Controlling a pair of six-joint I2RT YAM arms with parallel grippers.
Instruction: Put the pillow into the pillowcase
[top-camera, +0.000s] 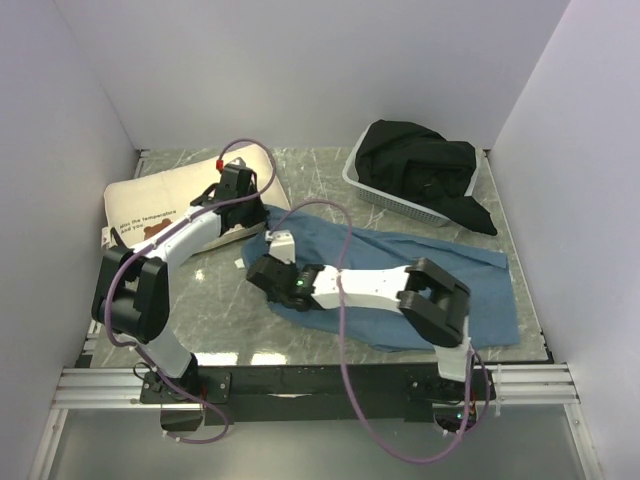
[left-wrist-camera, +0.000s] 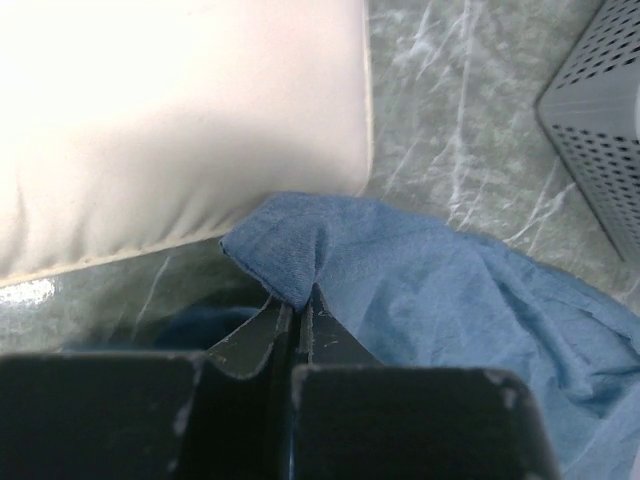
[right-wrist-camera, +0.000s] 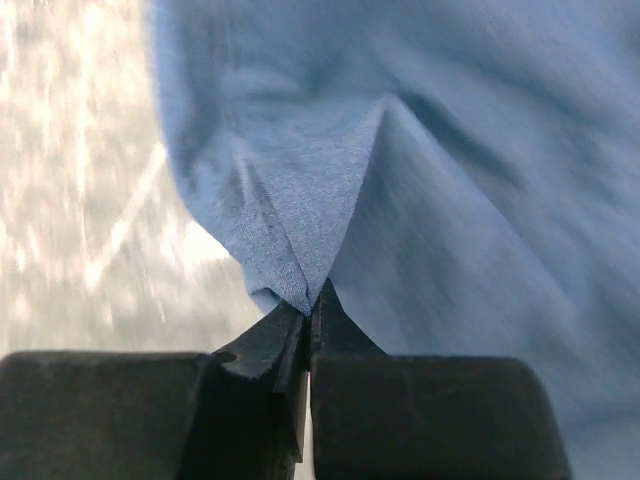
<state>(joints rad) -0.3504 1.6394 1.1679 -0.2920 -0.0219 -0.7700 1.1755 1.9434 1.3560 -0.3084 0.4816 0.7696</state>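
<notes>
Pillowcase (left-wrist-camera: 450, 300) of soft, wrinkled dusty-blue fabric fills the left wrist view right of and beyond the fingers. The left gripper (left-wrist-camera: 297, 300) has its two dark fingers pressed together on a folded corner of it, and the cloth peaks up at the tips. Beyond the fingertips and to their left lies the plump cream-white rectangular pillow (left-wrist-camera: 180, 130), its near edge just beside the pinched corner; whether the two touch cannot be told. Far right of the fingers stands the wall of a grey perforated plastic basket (left-wrist-camera: 600, 130), with the grey-green marbled table (left-wrist-camera: 450, 120) bare between it and the pillow. In the right wrist view the right gripper (right-wrist-camera: 308, 300) likewise has its fingers clamped together on a pleat at the pillowcase's edge; blue cloth spreads ahead and right of the tips, blurred table to their left. In the top view the pillowcase lies spread on the table, its left edge running from one pair of fingers to the other. The pillow lies outside it, left of the left fingers, showing a brown print and black text, and a crumpled black cloth (top-camera: 420, 165) fills the basket well beyond both
</notes>
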